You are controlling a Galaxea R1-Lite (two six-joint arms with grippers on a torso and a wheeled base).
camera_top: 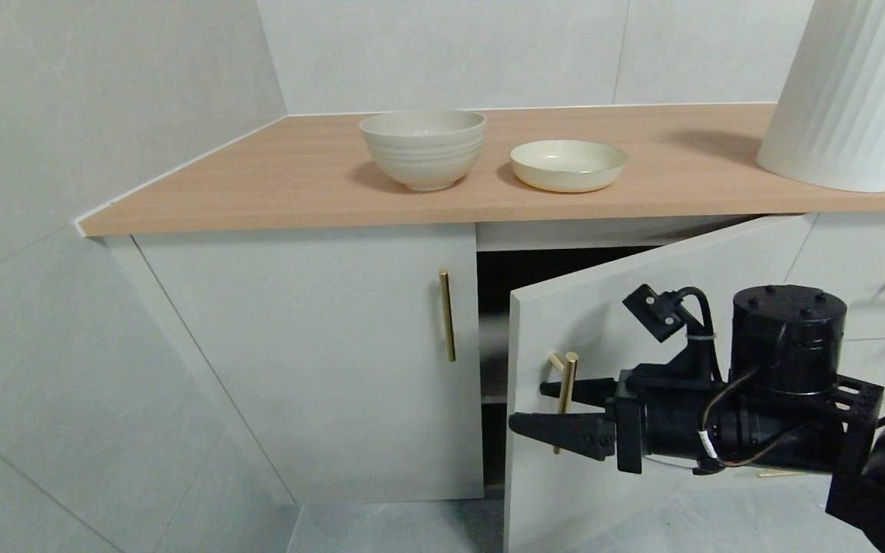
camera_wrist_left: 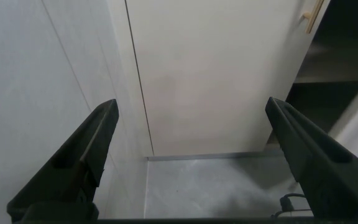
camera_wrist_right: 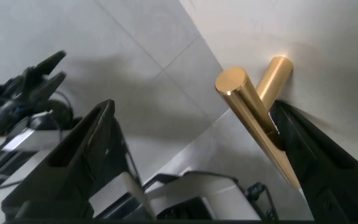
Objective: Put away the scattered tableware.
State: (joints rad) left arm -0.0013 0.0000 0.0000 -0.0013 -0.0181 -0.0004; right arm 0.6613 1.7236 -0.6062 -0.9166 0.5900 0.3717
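A deep beige bowl (camera_top: 422, 147) and a shallow cream dish (camera_top: 568, 164) stand side by side on the wooden countertop (camera_top: 273, 184). Below them, the right cabinet door (camera_top: 642, 292) hangs partly open. My right gripper (camera_top: 528, 407) is open at that door's brass handle (camera_top: 565, 384), one finger on each side of the bar. In the right wrist view the handle (camera_wrist_right: 253, 118) lies close to one finger (camera_wrist_right: 316, 162), with a wide gap to the other. My left gripper (camera_wrist_left: 192, 106) is open and holds nothing, low in front of the closed left door (camera_wrist_left: 210, 74).
A tall white ribbed container (camera_top: 857, 92) stands on the counter at the right. The closed left door has a vertical brass handle (camera_top: 448, 315). A dark cabinet interior (camera_top: 492, 322) shows in the gap. A tiled wall (camera_top: 66, 269) bounds the left side. Drawers (camera_top: 880, 253) sit at the far right.
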